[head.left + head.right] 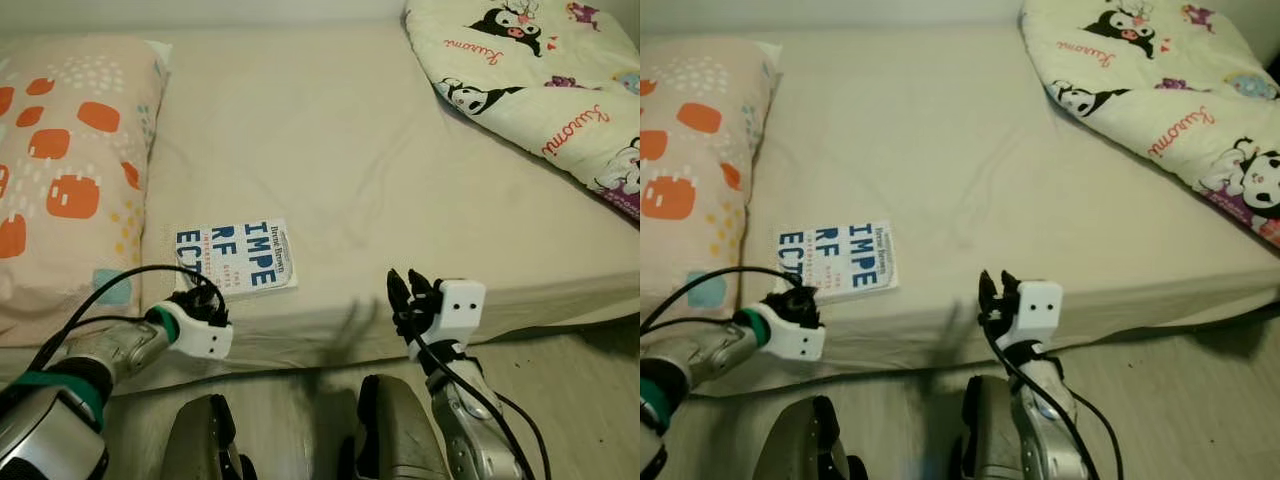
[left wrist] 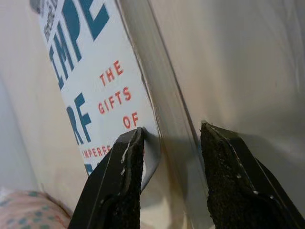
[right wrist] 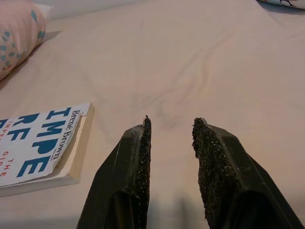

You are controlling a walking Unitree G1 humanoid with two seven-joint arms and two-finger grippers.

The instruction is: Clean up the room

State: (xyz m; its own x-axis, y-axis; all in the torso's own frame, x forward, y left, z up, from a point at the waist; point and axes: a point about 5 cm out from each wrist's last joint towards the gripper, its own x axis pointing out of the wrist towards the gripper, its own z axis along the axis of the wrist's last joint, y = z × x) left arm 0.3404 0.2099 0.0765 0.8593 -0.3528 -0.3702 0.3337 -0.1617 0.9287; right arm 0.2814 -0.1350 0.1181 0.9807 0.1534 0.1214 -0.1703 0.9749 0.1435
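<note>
A white paperback book (image 1: 240, 258) with blue and red cover lettering lies flat near the front edge of the beige bed (image 1: 330, 150). My left gripper (image 1: 196, 292) is at the book's near edge. In the left wrist view it (image 2: 171, 143) is open, with one finger (image 2: 126, 167) over the cover's corner and the other finger (image 2: 228, 167) beyond the page edge, over the sheet. My right gripper (image 1: 410, 288) is open and holds nothing. It hovers at the bed's front edge to the right of the book (image 3: 40, 148).
A pillow (image 1: 60, 170) with orange patches lies left of the book. A cartoon-print blanket (image 1: 540, 70) covers the bed's far right corner. Wooden floor (image 1: 580, 400) shows below the mattress edge, and my own legs (image 1: 390, 430) are at the bottom.
</note>
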